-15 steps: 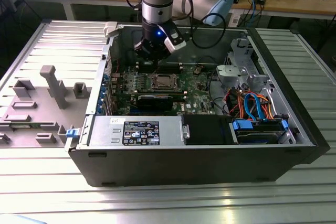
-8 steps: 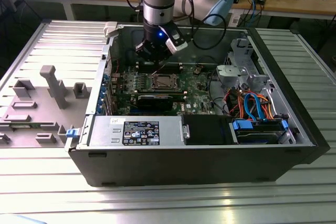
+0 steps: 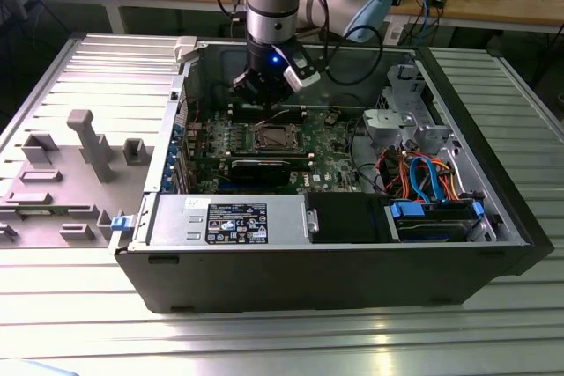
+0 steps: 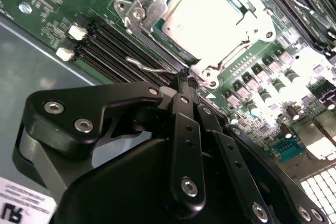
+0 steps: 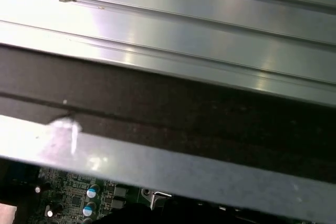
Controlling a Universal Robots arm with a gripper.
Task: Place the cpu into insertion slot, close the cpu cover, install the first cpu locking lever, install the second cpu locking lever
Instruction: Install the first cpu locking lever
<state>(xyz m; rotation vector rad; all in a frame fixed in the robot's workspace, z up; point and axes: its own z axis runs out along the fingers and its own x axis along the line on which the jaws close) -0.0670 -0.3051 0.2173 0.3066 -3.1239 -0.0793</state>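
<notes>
Hovering over the open computer case (image 3: pixel 493 217), our gripper (image 4: pixel 190 80) sits with its fingertips pinched together at a thin wire locking lever (image 4: pixel 152 68) beside the insertion slot (image 3: pixel 274 137). We judge the cpu (image 4: pixel 210 17) seated and the cpu cover (image 4: pixel 244 35) closed over it; the levers look unfinished. Room is tight: memory slots (image 4: pixel 113 51) lie just beside the fingers, and the case wall (image 5: pixel 168 93) runs close by.

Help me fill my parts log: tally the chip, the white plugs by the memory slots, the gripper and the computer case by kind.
chip: 1
white plugs: 2
gripper: 1
computer case: 1
Total: 5
</notes>
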